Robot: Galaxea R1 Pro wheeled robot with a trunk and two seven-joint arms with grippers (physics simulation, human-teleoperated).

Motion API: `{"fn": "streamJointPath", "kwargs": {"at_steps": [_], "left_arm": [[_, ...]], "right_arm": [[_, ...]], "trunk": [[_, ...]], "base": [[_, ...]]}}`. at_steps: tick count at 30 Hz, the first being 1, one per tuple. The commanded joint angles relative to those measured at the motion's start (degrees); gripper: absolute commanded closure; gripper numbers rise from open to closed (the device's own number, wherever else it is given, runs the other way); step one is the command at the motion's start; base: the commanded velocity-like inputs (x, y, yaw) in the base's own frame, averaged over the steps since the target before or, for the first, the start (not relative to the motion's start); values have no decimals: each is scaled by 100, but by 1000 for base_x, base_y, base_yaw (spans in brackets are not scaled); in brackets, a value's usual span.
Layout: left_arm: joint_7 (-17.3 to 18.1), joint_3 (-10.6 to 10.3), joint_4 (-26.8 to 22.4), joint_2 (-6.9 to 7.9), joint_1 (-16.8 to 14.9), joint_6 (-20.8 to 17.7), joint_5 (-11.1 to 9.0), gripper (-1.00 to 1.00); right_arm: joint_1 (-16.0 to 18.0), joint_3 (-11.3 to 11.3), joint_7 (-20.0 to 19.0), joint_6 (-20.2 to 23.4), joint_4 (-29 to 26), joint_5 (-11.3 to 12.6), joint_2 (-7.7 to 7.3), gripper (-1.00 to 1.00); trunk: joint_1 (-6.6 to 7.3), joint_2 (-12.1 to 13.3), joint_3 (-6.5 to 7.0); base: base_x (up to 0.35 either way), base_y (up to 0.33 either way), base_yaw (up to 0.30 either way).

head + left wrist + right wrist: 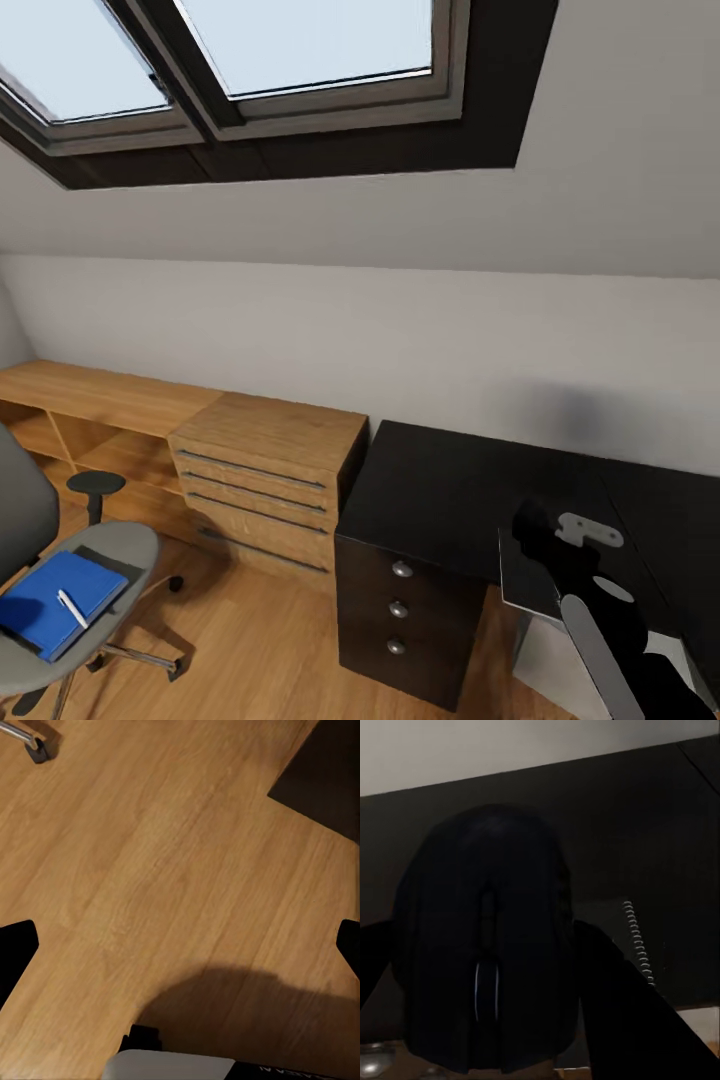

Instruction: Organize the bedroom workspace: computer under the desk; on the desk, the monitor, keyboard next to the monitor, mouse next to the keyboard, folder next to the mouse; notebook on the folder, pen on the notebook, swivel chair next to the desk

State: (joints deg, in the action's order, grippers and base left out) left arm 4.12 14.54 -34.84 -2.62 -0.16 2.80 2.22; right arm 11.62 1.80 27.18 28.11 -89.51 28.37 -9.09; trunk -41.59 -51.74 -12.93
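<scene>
Two skylight panes (pixel 230 60) sit in the sloped ceiling above a pale grey wall (pixel 450 340), and light wood planks (pixel 165 870) cover the floor of this bedroom. Along the wall a low wooden cabinet (pixel 265 470) with slim drawer handles butts against the desk (pixel 450 490), whose matte black top stands over a dark drawer unit with three round silver knobs (pixel 399 608).

My right gripper (pixel 487 967) is clamped on the mouse (pixel 484 945), a finger pressing each flank. The mouse's long axis runs along my fingers, and its scroll wheel sits toward my wrist. I hold it over the black desk top; behind it lies something with a spiral binding (pixel 639 941).

My left gripper (pixel 180 945) hangs over the bare floor with its fingertips wide apart and nothing between them.

On the swivel chair (pixel 110 550) seat at my left lies the blue folder (pixel 60 600), with the pale pen (pixel 72 608) lying on top at an angle to its edges.
</scene>
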Motion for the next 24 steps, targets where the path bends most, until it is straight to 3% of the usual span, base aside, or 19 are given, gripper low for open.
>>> {"fn": "streamJointPath", "kwargs": {"at_steps": [1, 24], "left_arm": [[42, 43, -5, -7, -2, 10, 24, -100], [36, 49, -5, 7, -2, 17, 24, -100]], "right_arm": [[7, 2, 69, 0, -4, 72, -6, 100], [7, -156, 39, 0, 219, 64, -23, 100]], "trunk": [[-1, -6, -7], [-1, -6, -7]], "base": [[-4, -4, -272], [0, 0, -286]]}}
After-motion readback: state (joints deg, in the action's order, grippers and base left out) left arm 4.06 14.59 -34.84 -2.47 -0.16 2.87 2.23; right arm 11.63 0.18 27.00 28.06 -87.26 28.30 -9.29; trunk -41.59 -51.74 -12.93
